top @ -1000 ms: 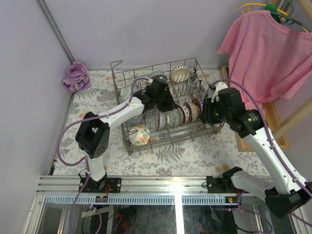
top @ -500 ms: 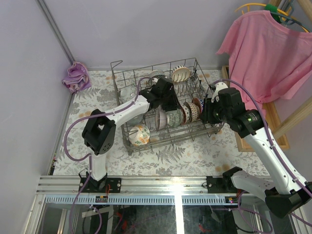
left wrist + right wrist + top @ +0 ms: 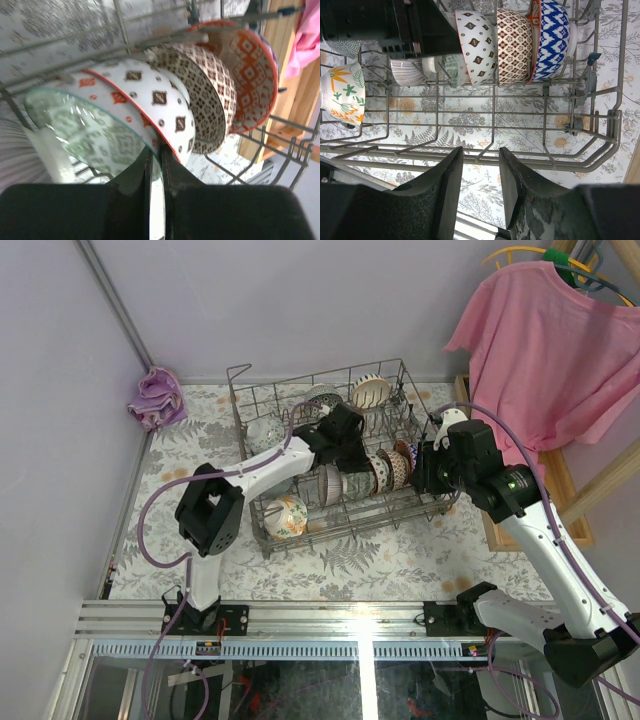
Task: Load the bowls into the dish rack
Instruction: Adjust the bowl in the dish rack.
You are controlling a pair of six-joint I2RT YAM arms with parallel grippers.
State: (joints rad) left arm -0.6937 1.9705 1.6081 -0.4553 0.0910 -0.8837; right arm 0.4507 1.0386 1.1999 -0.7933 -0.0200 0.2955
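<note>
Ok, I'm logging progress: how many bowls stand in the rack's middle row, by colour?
grey striped bowl: 1
pale green bowl: 1
white bowl with diamonds: 1
brown-patterned bowl: 1
blue-and-white bowl: 1
Total: 5

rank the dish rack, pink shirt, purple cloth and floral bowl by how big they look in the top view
1. dish rack and pink shirt: look alike, not ranked
2. purple cloth
3. floral bowl, slightly smaller
</note>
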